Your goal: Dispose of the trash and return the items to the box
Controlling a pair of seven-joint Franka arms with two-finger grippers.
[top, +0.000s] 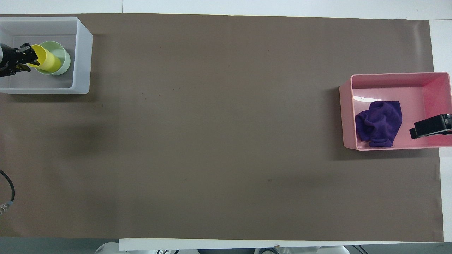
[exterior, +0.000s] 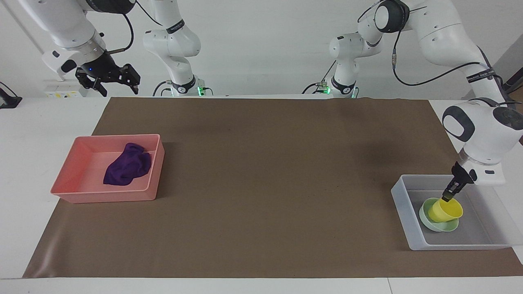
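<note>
The yellow cup (exterior: 444, 210) (top: 49, 60) leans tilted in the mint-green bowl (exterior: 445, 226) (top: 64, 56), which sits in the clear-white box (exterior: 400, 196) (top: 83, 60) at the left arm's end of the table. My left gripper (exterior: 446, 198) (top: 24, 59) is low inside the box, opening to let go of the cup's rim. The purple rag (exterior: 126, 165) (top: 379, 123) lies in the pink tray (exterior: 106, 196) (top: 348, 116) at the right arm's end. My right gripper (exterior: 109, 81) (top: 430, 127) hangs open and empty, high over the pink tray.
A brown mat (exterior: 261, 183) covers the table between the two trays. The pink tray and the clear box stand at the mat's two ends. White table edge surrounds the mat.
</note>
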